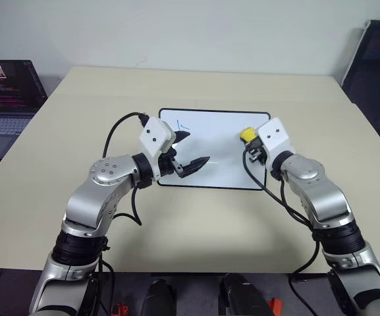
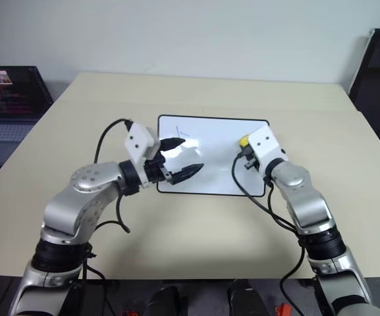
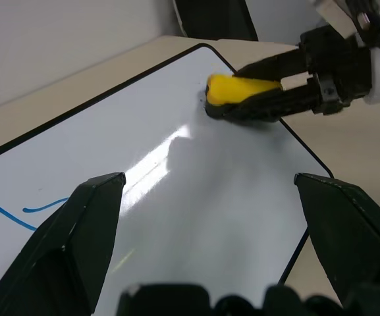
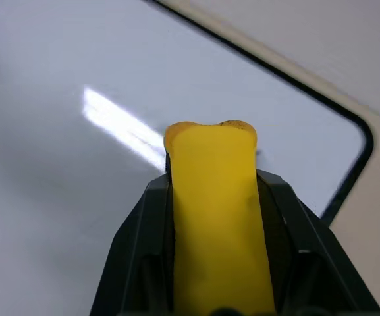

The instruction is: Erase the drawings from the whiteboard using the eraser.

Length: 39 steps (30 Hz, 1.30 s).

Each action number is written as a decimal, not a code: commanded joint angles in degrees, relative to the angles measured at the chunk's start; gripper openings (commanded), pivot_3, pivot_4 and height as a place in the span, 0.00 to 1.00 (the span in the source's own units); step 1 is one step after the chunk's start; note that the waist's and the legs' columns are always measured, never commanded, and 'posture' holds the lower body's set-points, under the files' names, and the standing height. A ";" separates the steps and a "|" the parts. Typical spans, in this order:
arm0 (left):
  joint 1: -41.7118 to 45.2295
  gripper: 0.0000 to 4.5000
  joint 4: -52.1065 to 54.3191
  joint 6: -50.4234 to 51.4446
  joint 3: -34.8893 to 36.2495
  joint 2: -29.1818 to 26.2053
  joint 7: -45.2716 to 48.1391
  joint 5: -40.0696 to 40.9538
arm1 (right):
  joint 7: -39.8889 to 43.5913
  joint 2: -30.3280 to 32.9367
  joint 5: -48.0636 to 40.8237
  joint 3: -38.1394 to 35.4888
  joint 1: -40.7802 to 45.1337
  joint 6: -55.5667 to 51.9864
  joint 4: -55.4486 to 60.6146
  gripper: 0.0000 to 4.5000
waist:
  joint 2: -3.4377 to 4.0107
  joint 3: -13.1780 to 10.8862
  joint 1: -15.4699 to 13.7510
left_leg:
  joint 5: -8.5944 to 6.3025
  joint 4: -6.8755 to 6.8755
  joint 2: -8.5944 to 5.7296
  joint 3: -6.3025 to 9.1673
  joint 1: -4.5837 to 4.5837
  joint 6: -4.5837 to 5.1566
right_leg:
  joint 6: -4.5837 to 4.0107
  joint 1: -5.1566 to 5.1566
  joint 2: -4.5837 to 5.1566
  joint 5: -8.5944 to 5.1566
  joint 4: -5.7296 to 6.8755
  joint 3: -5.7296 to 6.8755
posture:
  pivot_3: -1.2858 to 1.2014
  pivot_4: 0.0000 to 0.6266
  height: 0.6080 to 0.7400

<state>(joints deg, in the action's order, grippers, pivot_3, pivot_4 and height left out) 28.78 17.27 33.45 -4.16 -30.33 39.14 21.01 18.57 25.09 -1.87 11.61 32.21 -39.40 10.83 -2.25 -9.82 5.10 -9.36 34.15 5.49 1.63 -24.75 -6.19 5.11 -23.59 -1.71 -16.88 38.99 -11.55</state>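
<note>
Clamping the eraser (image 4: 213,217) in the right gripper (image 1: 248,140) — holding it above the whiteboard (image 1: 219,172) by the right edge; left gripper (image 1: 191,150) hovering spread over the board's left half — drawings (image 3: 28,212) beyond.

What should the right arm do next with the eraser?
Probably sweep the eraser across the whiteboard toward the blue marks. The right gripper is shut on it at the board's right side; the marks sit by the left gripper.

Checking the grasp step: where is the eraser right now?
The eraser is clamped in the right gripper, over the whiteboard's right end near its far corner, across from the open left gripper.
</note>
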 commanded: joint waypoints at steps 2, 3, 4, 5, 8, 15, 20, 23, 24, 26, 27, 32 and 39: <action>-0.20 1.00 0.47 -1.96 0.95 -0.35 0.44 -0.49 | -2.85 0.28 4.69 -0.15 1.29 1.56 -1.84 0.29 | 0.00 0.00 0.02 | 0.00 0.09 0.00 0.00 0.00 0.00 | -0.01 0.03 0.00 0.01 0.01 -0.01 | 0.52 0.24 1.00; -0.38 1.00 0.37 -2.14 0.93 -0.36 0.55 -0.56 | -5.05 0.26 6.38 -0.91 2.41 3.09 -3.48 0.29 | 0.00 0.00 0.02 | 0.00 0.14 0.00 0.00 0.00 0.00 | -0.02 0.04 0.00 0.00 0.00 -0.01 | 0.52 0.24 1.00; -0.56 1.00 0.29 -2.31 0.91 -0.38 0.67 -0.60 | -6.67 0.27 7.70 -1.55 3.44 4.57 -4.95 0.29 | 0.00 0.00 0.02 | 0.00 0.21 0.00 -0.01 0.00 0.00 | -0.05 0.06 0.00 0.01 0.00 -0.03 | 0.52 0.24 1.00; -0.69 1.00 0.21 -2.45 0.89 -0.36 0.76 -0.63 | -7.36 -0.07 7.95 -2.23 4.13 5.49 -5.92 0.29 | 0.00 0.00 0.02 | 0.00 0.27 0.00 -0.03 -0.01 0.00 | -0.09 0.06 0.00 0.01 0.00 -0.05 | 0.52 0.24 1.00; -0.87 1.00 -0.09 -2.86 0.82 -0.22 0.89 -0.80 | -5.92 -0.70 7.87 -1.81 4.73 6.16 -7.16 0.29 | 0.00 0.00 0.01 | 0.00 0.45 0.00 -0.02 -0.01 0.00 | -0.13 0.11 0.00 0.03 0.00 -0.06 | 0.52 0.24 1.00; -1.15 1.00 -0.28 -3.40 0.73 -0.02 1.05 -1.03 | 1.74 1.10 8.11 1.48 1.73 1.79 -4.37 0.29 | 0.00 0.00 0.05 | 0.00 0.44 0.01 -0.01 -0.01 0.01 | -0.11 0.13 0.00 0.03 0.00 -0.06 | 0.52 0.24 1.00; -1.31 1.00 -0.24 -3.52 0.84 -0.05 1.05 -1.01 | 6.09 3.50 7.64 1.81 -0.48 -1.42 -0.45 0.29 | 0.00 0.00 0.01 | 0.00 0.53 0.00 0.00 -0.01 0.01 | -0.13 0.18 0.00 0.03 0.00 -0.06 | 0.52 0.24 1.00; -1.32 1.00 -0.18 -3.53 0.80 0.04 1.02 -0.93 | 6.10 3.85 8.71 1.84 -0.37 -1.46 0.05 0.29 | 0.00 0.00 0.07 | 0.00 0.62 0.00 -0.01 -0.01 0.01 | -0.13 0.21 0.00 0.04 0.00 -0.08 | 0.52 0.24 1.00; -1.28 1.00 -0.15 -3.51 0.74 0.11 0.99 -0.92 | 4.17 3.49 9.89 1.10 0.53 -0.25 -1.13 0.29 | 0.00 0.00 0.08 | 0.00 0.64 0.00 -0.01 -0.01 0.01 | -0.13 0.21 0.00 0.05 0.00 -0.08 | 0.52 0.24 1.00; -1.22 1.00 -0.12 -3.46 0.66 0.23 0.96 -0.90 | 1.36 3.30 11.87 0.31 2.04 2.04 -3.16 0.29 | -0.01 0.00 0.08 | 0.00 0.65 0.00 -0.01 0.00 0.01 | -0.14 0.21 0.00 0.06 0.01 -0.08 | 0.52 0.24 1.00; -1.21 1.00 -0.08 -3.43 0.65 0.25 0.97 -0.87 | 0.34 2.95 12.23 -0.25 3.00 3.11 -4.17 0.29 | -0.01 0.00 0.08 | 0.00 0.67 0.00 -0.01 0.00 0.01 | -0.14 0.20 0.00 0.07 0.01 -0.08 | 0.52 0.24 1.00; -1.19 1.00 0.08 -3.30 0.62 0.43 0.86 -0.84 | 0.49 2.24 12.87 0.17 5.56 5.47 -6.89 0.29 | -0.01 -0.01 0.07 | 0.00 0.65 0.00 -0.02 -0.01 0.01 | -0.13 0.19 0.00 0.08 -0.01 -0.10 | 0.52 0.24 1.00; -1.57 1.00 0.92 -2.83 0.67 0.45 0.36 -0.69 | 7.85 3.53 12.40 3.98 3.96 3.04 -5.01 0.29 | -0.01 -0.01 0.10 | 0.00 0.58 0.00 -0.03 -0.01 0.02 | -0.14 0.17 0.00 0.07 -0.03 -0.10 | 0.52 0.24 1.00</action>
<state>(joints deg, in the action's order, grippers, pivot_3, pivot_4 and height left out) 27.16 15.86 30.89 -4.27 -29.97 39.55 20.08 23.12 27.69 10.50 13.61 37.19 -34.67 4.36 -2.26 -9.83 5.20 -9.36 34.74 5.50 1.60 -24.76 -6.18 4.98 -23.42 -1.71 -16.81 38.96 -11.65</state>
